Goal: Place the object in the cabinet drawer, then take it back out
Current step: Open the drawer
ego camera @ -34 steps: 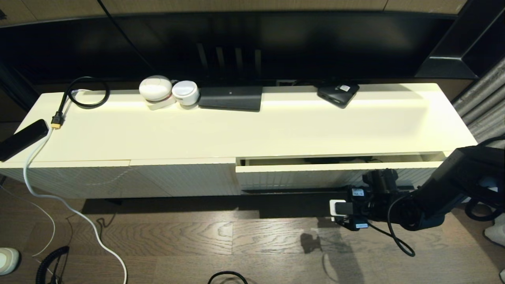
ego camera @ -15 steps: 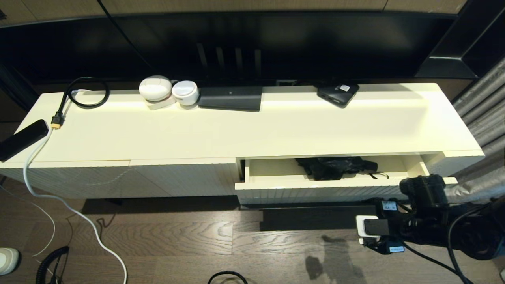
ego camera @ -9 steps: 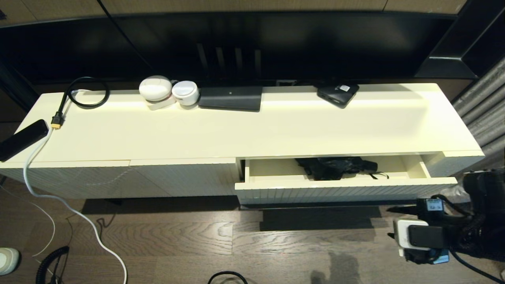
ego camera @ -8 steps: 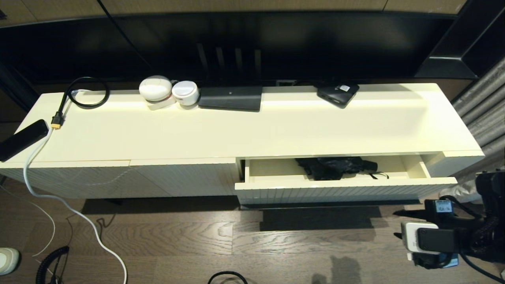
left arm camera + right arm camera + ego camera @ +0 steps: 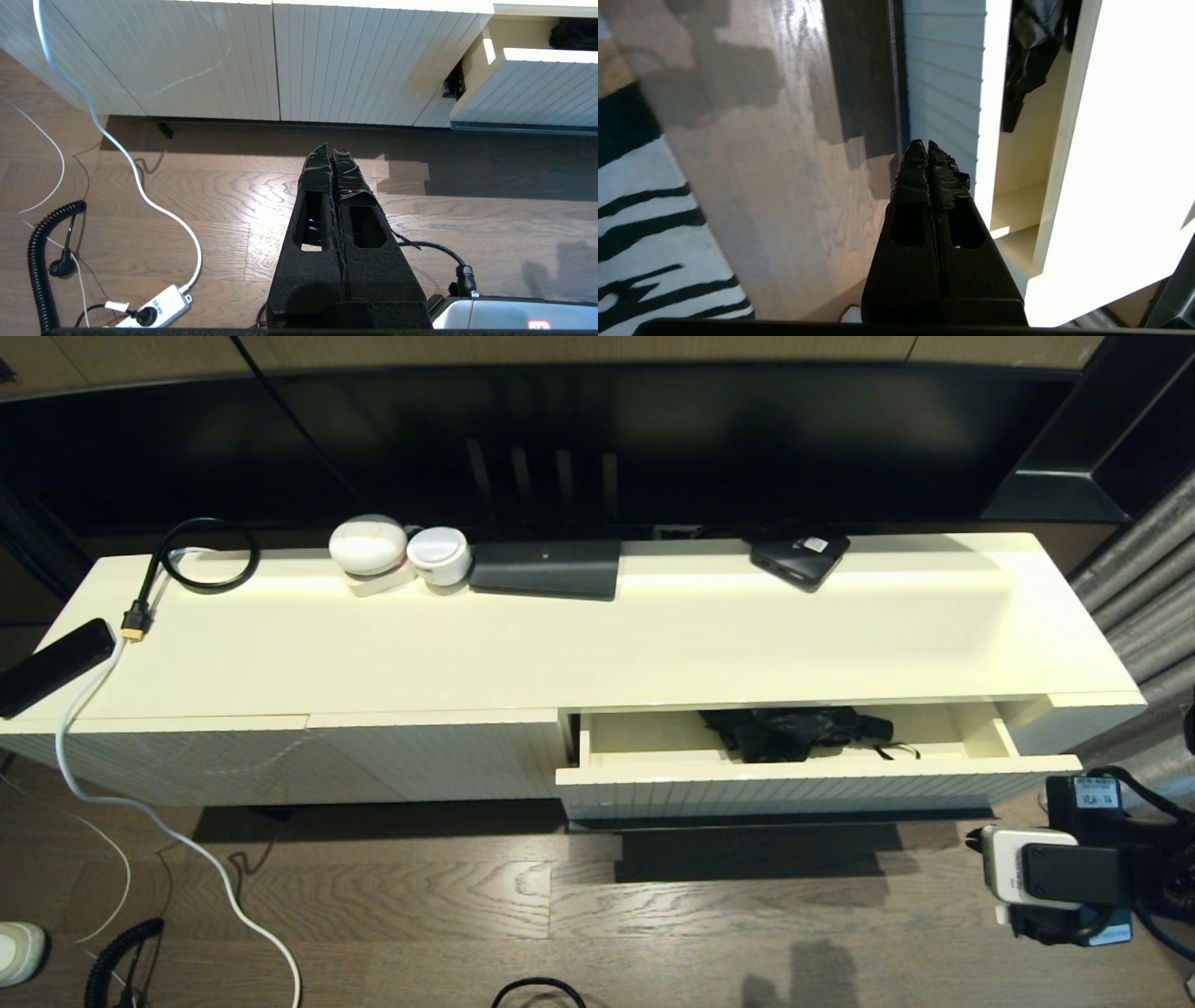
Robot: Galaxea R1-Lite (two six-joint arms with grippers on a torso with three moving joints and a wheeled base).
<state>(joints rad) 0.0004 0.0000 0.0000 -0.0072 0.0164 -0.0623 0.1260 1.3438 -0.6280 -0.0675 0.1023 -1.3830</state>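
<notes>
The cabinet drawer stands pulled partly out at the cabinet's right end, its ribbed front facing me. A crumpled black object lies inside it against the back, also seen as the black object in the right wrist view. My right arm hangs low at the far right, off the drawer's right corner and apart from it. The right gripper is shut and empty, beside the drawer front. Over the floor, in front of the closed ribbed panels, the left gripper is shut and empty; it is outside the head view.
On the cabinet top sit two white round devices, a black box, a small black device, a coiled cable and a remote. White cable and a power strip lie on the floor.
The drawer went from barely open to pulled out, showing the black object. My right arm then let go of the front and drew away to the right.
</notes>
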